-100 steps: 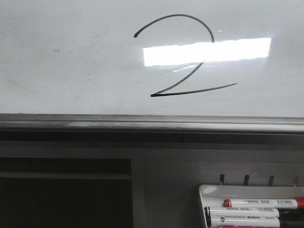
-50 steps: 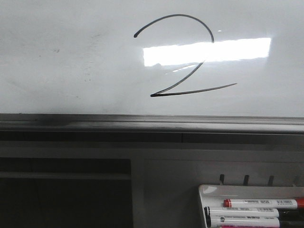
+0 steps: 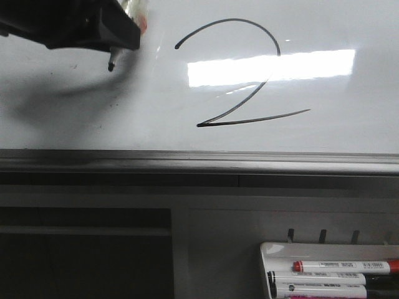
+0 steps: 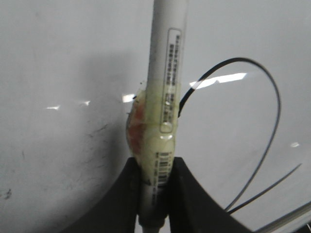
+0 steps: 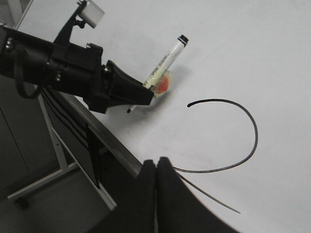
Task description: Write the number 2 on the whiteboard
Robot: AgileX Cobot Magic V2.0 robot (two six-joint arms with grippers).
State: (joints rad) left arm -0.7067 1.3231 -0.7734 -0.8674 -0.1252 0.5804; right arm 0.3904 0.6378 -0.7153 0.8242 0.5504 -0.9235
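We are looking at a large thin black hand-drawn number 2 [image 3: 249, 75] sitting complete on the glossy white whiteboard [image 3: 75, 118], with its rounded top, diagonal and long base stroke all visible. Taking that figure as our landmark, our left gripper [image 3: 115, 38] is hovering to the left of its top curve, near it but apart. The left jaws are clenching a white-barrelled marker wrapped in yellowish tape [image 4: 164, 102]. The marker's long axis is running across the gripper's own line, and its dark tip is pointing down and out past the jaws toward the board; we cannot tell whether the tip is touching the surface.

Our right gripper [image 5: 156, 167] is hanging on the other side of the figure, its jaws pressed together with nothing between them. We judge the left arm the nearer and the only one equipped to write, though the writing looks done.

Counting: one drawn figure, one board, one held marker, two grippers. Below the figure, past the grey edge rail [image 3: 199, 161], a small white tray [image 3: 274, 252] is showing three pens [image 3: 343, 266], with a fourth perhaps cut off.
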